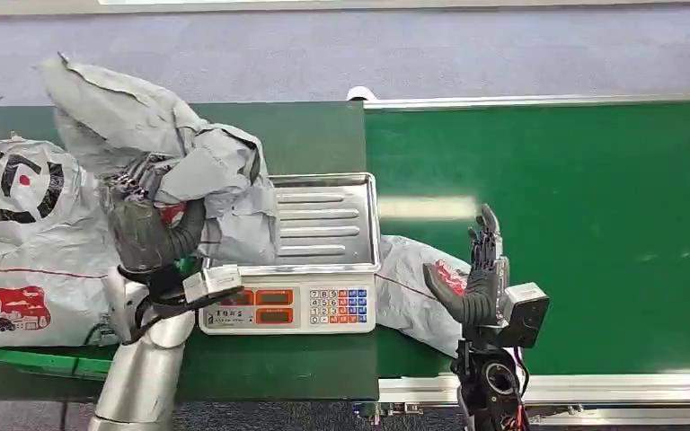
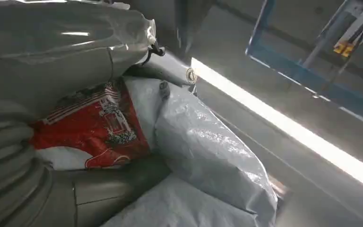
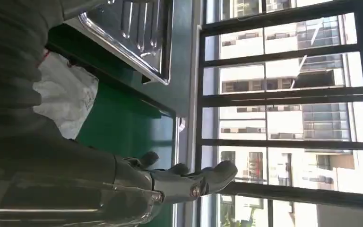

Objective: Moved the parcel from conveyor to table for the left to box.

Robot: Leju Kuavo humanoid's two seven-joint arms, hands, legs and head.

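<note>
My left hand [image 1: 144,224] grips a crumpled grey parcel [image 1: 180,162] with red print and holds it above the left part of the scale's steel pan [image 1: 332,220]. Close up, the left wrist view shows that parcel [image 2: 203,146] against the thumb, its red label [image 2: 94,127] facing me. A second grey parcel [image 1: 413,287] lies on the green conveyor [image 1: 575,233] beside the scale. My right hand [image 1: 481,278] stands upright just right of it, fingers straight and apart, holding nothing. In the right wrist view my right hand [image 3: 170,184] stretches out past that parcel [image 3: 66,94].
A weighing scale [image 1: 296,305] with a keypad sits on the dark green table [image 1: 314,135]. Several filled grey parcels with black and red print [image 1: 27,242] are piled at the table's left. The conveyor's metal rail [image 1: 593,388] runs along the near edge.
</note>
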